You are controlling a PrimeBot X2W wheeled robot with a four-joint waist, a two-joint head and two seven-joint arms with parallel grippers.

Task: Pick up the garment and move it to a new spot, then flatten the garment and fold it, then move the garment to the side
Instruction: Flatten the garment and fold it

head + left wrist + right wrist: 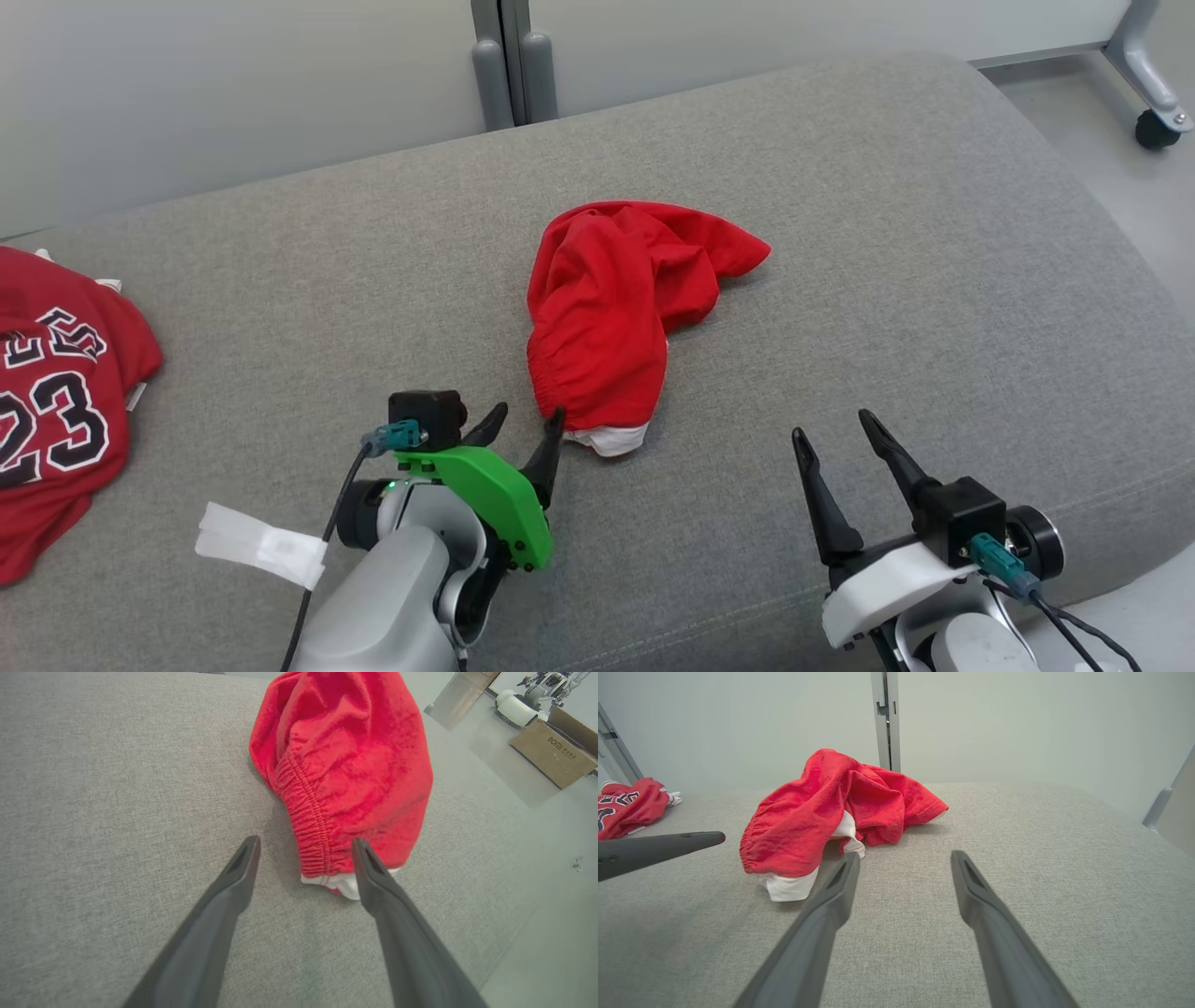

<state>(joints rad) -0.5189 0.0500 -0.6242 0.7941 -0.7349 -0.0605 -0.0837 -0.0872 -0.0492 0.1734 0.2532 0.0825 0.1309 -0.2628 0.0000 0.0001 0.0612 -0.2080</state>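
Red shorts [611, 308] sit crumpled mid-cushion on the grey sofa seat [887, 280], not flat. The long axis runs from the robot outward, tilted a bit to its right. The elastic waistband [308, 826] end is nearest the robot, and one leg hem [742, 252] points away and to its right. Fabric is plain red, bunched and humped, with white lining [611, 439] poking out under the near end.

Left gripper [528, 418]: jaws spread wide, holding nothing, tips low at the near end of the shorts. Its right-hand tip is touching or just beside the waistband edge, can't tell which. Right gripper [831, 427]: also wide and empty, over bare cushion, apart from the shorts on the robot's right.

View differences:
- **Left wrist cam:** gathered waistband stitching close up, plus a cardboard box [556, 751] on the floor past the cushion edge.
- **Right wrist cam:** side-on, so it shows how high the hump stands, the white lining hanging under the fold, and the left gripper's finger [658, 848] coming in from the side.
- **Head cam:** red number 23 jersey [56, 401] at the cushion's left end, well apart from the shorts.
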